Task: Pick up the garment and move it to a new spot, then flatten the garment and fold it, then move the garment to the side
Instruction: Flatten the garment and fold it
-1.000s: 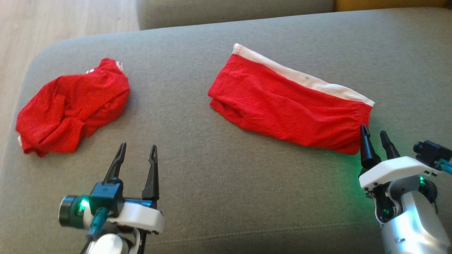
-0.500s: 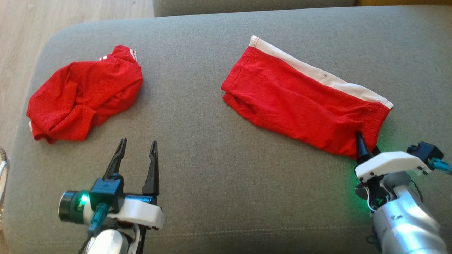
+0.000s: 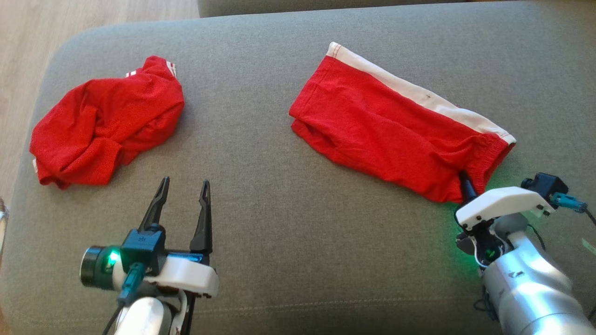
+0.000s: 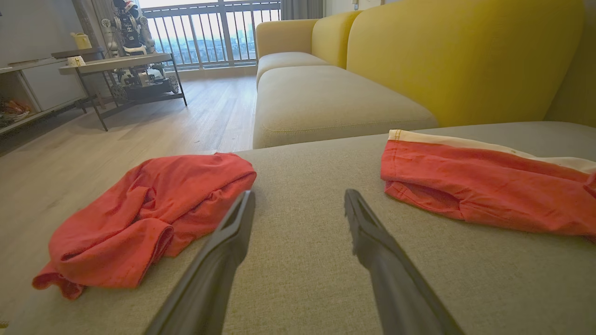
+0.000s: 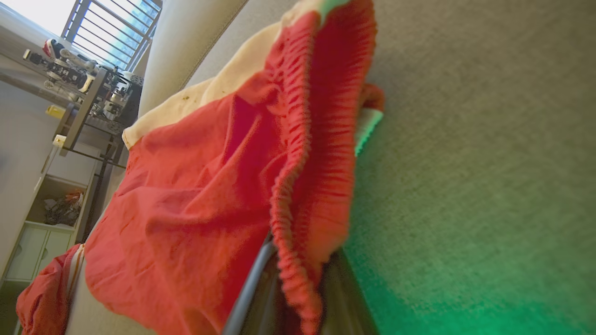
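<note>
Left fingers [image 3: 203, 209]: wide apart, holding nothing, lower left of frame.
Right fingers [image 3: 466, 190]: pinched on the red shorts [image 3: 396, 135] edge, lower right of frame.

- Head view: high on the near side, looking steeply down on the grey cushion [image 3: 298, 279].
- Left wrist view: low over its near left, facing far toward the yellow sofa back [image 4: 465, 56].
- Right wrist view: rolled sideways, very close against the flat red garment [image 5: 195, 195], near right.
- All three share that and the crumpled red garment [image 3: 107, 121].
</note>
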### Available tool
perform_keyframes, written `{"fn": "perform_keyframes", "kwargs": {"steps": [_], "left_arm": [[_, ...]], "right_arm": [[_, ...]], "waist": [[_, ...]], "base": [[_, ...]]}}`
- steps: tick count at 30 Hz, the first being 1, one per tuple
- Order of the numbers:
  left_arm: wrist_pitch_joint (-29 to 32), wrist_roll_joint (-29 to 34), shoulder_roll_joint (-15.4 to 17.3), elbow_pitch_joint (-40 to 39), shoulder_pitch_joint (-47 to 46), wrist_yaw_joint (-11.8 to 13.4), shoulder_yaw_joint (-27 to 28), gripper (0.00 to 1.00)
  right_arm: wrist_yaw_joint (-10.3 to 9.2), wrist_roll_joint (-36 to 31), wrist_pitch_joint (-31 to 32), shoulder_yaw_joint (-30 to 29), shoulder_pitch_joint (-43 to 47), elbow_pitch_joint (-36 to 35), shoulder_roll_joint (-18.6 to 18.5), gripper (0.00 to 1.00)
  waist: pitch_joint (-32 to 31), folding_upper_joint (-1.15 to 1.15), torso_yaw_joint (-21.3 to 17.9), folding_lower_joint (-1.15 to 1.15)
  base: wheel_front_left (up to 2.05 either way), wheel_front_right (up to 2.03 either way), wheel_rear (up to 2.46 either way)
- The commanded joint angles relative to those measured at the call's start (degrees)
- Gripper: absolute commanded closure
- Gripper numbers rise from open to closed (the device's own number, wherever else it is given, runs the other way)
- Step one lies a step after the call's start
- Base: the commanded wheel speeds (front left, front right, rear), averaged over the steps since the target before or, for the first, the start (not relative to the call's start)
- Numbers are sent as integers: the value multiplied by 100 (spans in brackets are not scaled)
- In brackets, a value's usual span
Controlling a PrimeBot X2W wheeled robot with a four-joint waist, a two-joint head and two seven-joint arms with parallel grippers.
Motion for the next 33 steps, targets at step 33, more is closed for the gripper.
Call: {"fn": "perform_keyframes", "kwargs": {"steps": [33], "left_arm": [[-34, 169, -318, 19, -542, -228, 230, 0]], "right_arm": [[-3, -3820, 218, 658, -1401, 244, -2538, 100]], "waist": [[383, 0, 427, 0]], "base": [[0, 0, 0]]}}
